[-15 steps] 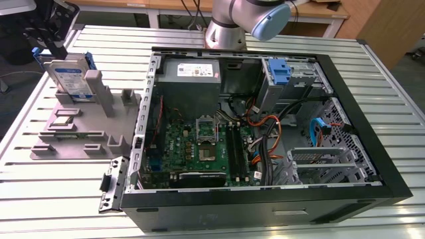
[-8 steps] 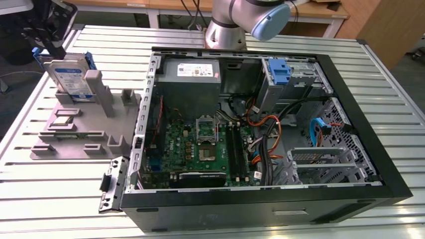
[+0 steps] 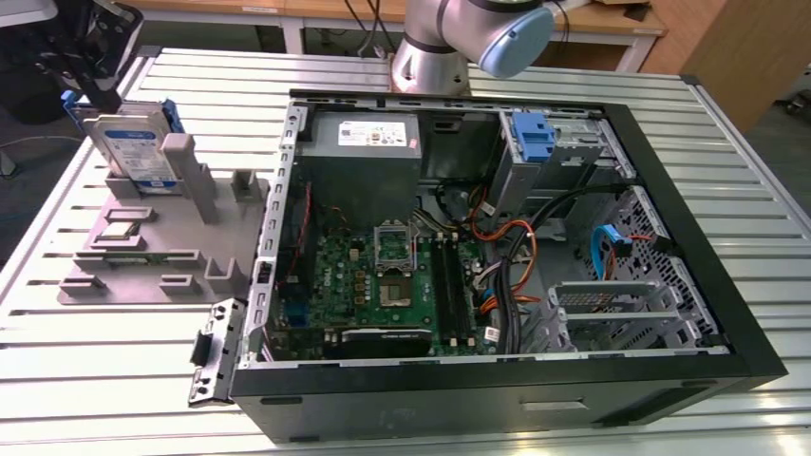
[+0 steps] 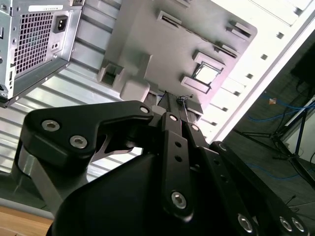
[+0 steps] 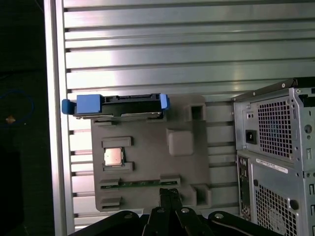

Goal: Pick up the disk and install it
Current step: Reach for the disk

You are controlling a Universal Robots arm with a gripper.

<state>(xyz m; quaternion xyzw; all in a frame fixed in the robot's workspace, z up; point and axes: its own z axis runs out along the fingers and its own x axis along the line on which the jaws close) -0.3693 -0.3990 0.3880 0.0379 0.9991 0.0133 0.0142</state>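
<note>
The disk [image 3: 133, 152] stands on edge in a slot of the grey parts holder [image 3: 152, 252], on the table at the exterior view's left of the open computer case [image 3: 709, 285]. It is a silver drive with a white-and-blue label and a blue bracket. In the first wrist view I see the disk [image 5: 115, 105] edge-on at the far side of the holder [image 5: 147, 162]. My gripper [image 5: 170, 194] hovers over the holder, near the disk. Its fingers are shut with nothing between them, and the same shows for the gripper [image 4: 171, 98] in the second wrist view.
A processor chip [image 5: 113, 157] and a memory stick [image 5: 138, 183] lie in the holder. Inside the case sit a power supply [image 3: 367, 133], a blue bracket [image 3: 533, 138] in a bay, loose cables and a metal drive cage [image 3: 621, 309]. The arm [image 3: 443, 38] rises behind the case.
</note>
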